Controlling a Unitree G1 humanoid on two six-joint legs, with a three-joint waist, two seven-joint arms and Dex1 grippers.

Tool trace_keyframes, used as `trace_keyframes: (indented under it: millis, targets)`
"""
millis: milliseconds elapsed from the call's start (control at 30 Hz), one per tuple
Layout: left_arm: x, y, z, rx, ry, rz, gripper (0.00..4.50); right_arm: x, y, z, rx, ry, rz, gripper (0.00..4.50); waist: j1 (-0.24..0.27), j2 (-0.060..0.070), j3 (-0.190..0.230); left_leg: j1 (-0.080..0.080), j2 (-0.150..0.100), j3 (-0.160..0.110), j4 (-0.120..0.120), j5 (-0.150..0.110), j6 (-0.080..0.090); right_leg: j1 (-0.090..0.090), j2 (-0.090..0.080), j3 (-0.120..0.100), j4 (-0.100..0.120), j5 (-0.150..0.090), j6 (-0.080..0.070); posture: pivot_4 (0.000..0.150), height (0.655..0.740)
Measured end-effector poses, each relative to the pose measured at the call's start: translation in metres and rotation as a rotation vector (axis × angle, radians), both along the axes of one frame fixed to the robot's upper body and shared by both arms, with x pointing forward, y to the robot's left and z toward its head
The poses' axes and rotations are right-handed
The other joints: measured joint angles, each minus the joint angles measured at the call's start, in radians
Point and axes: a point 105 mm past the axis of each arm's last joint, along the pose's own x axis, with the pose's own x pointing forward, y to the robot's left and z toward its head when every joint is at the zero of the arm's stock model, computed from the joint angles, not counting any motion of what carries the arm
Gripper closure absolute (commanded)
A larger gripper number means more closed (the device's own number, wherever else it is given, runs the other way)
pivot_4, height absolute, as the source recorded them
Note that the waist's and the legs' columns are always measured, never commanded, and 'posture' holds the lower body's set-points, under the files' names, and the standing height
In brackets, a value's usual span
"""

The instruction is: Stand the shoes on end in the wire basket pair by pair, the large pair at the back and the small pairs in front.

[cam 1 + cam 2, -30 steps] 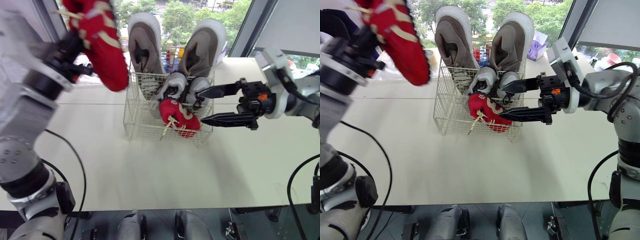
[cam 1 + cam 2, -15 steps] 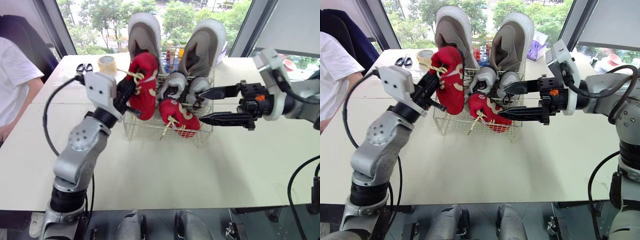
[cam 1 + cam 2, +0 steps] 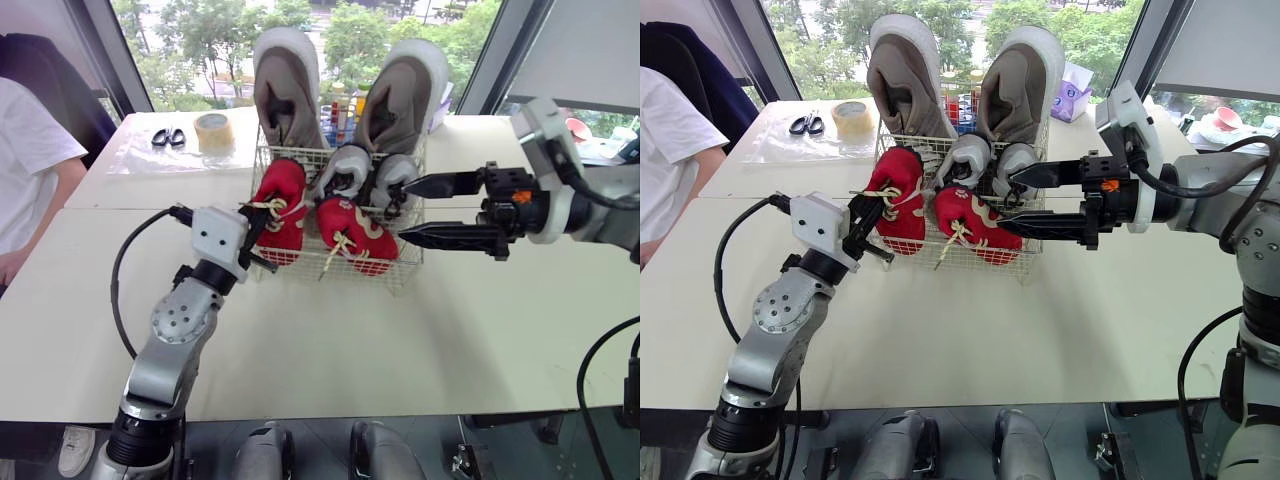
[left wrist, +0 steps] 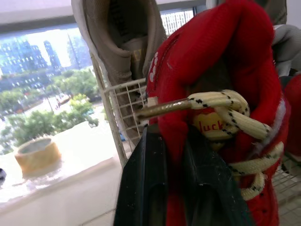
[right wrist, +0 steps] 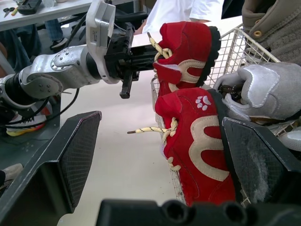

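My left gripper (image 3: pixel 262 236) is shut on the side wall of a red shoe's opening, holding the shoe on end in the front left of the wire basket (image 3: pixel 300 265). In the left wrist view the fingers (image 4: pixel 153 188) pinch the red fabric. The other red shoe (image 3: pixel 356 236) leans at the front right. A small grey pair (image 3: pixel 347 170) stands behind them, and the large taupe pair (image 3: pixel 288 85) stands at the back. My right gripper (image 3: pixel 422 211) hangs open by the basket's right side, its pads (image 5: pixel 80 155) wide apart and facing the leaning red shoe (image 5: pixel 197 141).
A roll of tape (image 3: pixel 213 130) and scissors (image 3: pixel 165 137) lie on the table behind the basket to the left. A person in a white shirt (image 3: pixel 30 160) sits at the left edge. A purple box (image 3: pixel 1075 95) stands at the back right.
My left arm swung the red shoe down from high on the left into the basket's front left, beside the other red shoe. The right gripper stayed put, open.
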Motion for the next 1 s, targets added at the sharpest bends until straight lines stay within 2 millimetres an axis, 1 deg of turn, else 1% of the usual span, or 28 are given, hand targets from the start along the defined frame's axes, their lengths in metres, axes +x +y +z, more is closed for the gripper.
trace_keyframes:
  millis: [67,133,167,200,233,300,367,433,500,533,600,667,767,833,900,967,1000]
  targets:
    - [0.001,0.003,-0.003,-0.016,0.037,-0.008,1.96,0.000,-0.001,-0.002,0.001,0.009,-0.002,0.00,0.001,0.000,0.000,0.000,0.000,0.000,0.000,0.000,0.000,0.000,0.000,0.000,0.000,0.000,0.000,0.150,0.7400]
    - [0.000,0.006,-0.003,-0.026,0.061,-0.008,0.82,0.001,-0.001,-0.005,0.001,0.018,-0.004,0.00,0.001,0.000,0.000,-0.001,0.000,0.000,0.000,0.000,0.000,0.000,0.000,0.000,0.000,0.000,0.000,0.150,0.7400]
    - [-0.001,0.007,-0.003,-0.055,0.103,-0.030,0.39,0.000,-0.001,-0.006,0.002,0.023,-0.003,0.00,0.000,0.000,0.000,-0.001,0.000,0.000,0.000,0.000,0.000,0.000,0.000,0.000,0.000,0.000,0.000,0.150,0.7400]
    - [-0.005,0.008,-0.002,-0.085,0.150,-0.064,0.06,0.000,-0.003,-0.008,0.005,0.033,-0.003,0.00,0.000,-0.001,0.000,-0.001,0.000,-0.001,0.000,0.000,0.000,0.000,0.000,0.000,0.000,0.000,0.000,0.150,0.7400]
    - [-0.012,0.009,0.000,-0.123,0.212,-0.123,0.06,0.000,-0.004,-0.011,0.007,0.045,-0.007,0.00,-0.001,0.000,0.000,-0.001,0.000,-0.001,0.000,0.000,0.000,-0.001,0.000,0.000,0.000,0.000,0.000,0.150,0.7400]
    - [-0.033,0.009,0.005,-0.143,0.315,-0.249,0.06,0.000,-0.008,-0.018,0.010,0.071,-0.021,0.00,-0.002,0.000,0.000,-0.002,0.001,-0.001,0.000,0.000,0.000,-0.001,0.000,0.000,0.000,0.000,0.000,0.150,0.7400]
    - [-0.045,0.010,0.007,-0.147,0.380,-0.314,0.06,0.000,-0.010,-0.021,0.016,0.084,-0.028,0.00,-0.002,0.001,0.001,-0.001,0.001,-0.001,0.000,0.001,-0.001,-0.001,0.001,0.000,0.001,0.000,0.000,0.150,0.7400]
    - [-0.052,0.020,0.003,-0.150,0.451,-0.322,0.06,0.000,-0.013,-0.022,0.026,0.088,-0.039,0.00,-0.002,0.001,0.001,-0.001,0.001,-0.002,0.000,0.001,-0.002,0.000,0.002,0.000,0.001,0.000,0.000,0.150,0.7400]
    - [-0.056,0.032,0.004,-0.164,0.478,-0.312,0.06,0.000,-0.017,-0.024,0.036,0.090,-0.056,0.00,0.000,0.001,0.001,0.000,0.001,-0.002,0.001,0.001,-0.002,0.000,0.003,0.000,0.000,0.000,0.000,0.150,0.7400]
    - [-0.059,0.038,0.004,-0.148,0.492,-0.310,0.06,-0.001,-0.019,-0.029,0.038,0.101,-0.067,0.00,0.002,0.000,0.000,0.000,0.001,-0.003,0.001,0.001,-0.003,0.001,0.003,0.000,0.000,-0.002,-0.002,0.150,0.7400]
    - [-0.060,0.055,-0.002,-0.124,0.541,-0.266,0.06,-0.001,-0.027,-0.041,0.047,0.144,-0.104,0.00,0.002,0.000,0.000,0.000,0.001,-0.002,0.000,0.001,-0.003,0.001,0.003,-0.001,0.000,-0.002,-0.003,0.150,0.7400]
    - [-0.065,0.069,-0.014,-0.115,0.608,-0.246,0.06,-0.001,-0.038,-0.049,0.073,0.179,-0.157,0.00,0.000,0.001,0.000,0.000,0.001,-0.001,0.000,0.001,-0.002,0.001,0.003,0.001,-0.001,-0.002,-0.003,0.150,0.7400]
    - [-0.081,0.074,-0.042,-0.119,0.751,-0.275,0.06,-0.007,-0.060,-0.055,0.111,0.217,-0.240,0.00,0.002,0.001,0.000,0.000,0.001,-0.001,0.000,0.001,-0.002,0.000,0.003,0.000,-0.002,-0.002,-0.003,0.150,0.7400]
    - [-0.090,0.076,-0.058,-0.104,0.812,-0.285,0.06,-0.012,-0.073,-0.070,0.119,0.271,-0.291,0.00,0.002,0.001,0.000,0.000,0.002,-0.001,0.000,0.000,-0.002,0.001,0.003,0.000,-0.002,-0.003,-0.004,0.150,0.7400]
    - [-0.099,0.074,-0.075,-0.087,0.872,-0.306,0.06,-0.016,-0.081,-0.094,0.102,0.349,-0.336,0.00,0.001,0.001,0.000,0.000,0.002,-0.001,0.000,0.000,-0.003,0.000,0.003,0.001,-0.002,-0.003,-0.004,0.150,0.7400]
    - [-0.102,0.072,-0.081,-0.083,0.894,-0.322,0.06,-0.021,-0.084,-0.114,0.097,0.411,-0.358,0.00,0.001,0.002,0.000,0.000,0.002,-0.001,0.000,0.000,-0.004,0.000,0.003,0.001,-0.002,-0.004,-0.008,0.150,0.7400]
    - [-0.102,0.072,-0.081,-0.085,0.885,-0.325,0.06,-0.023,-0.084,-0.119,0.095,0.426,-0.361,0.00,0.000,0.003,0.000,0.000,0.002,-0.001,0.000,-0.001,-0.005,-0.001,0.003,0.001,-0.002,-0.004,-0.008,0.150,0.7400]
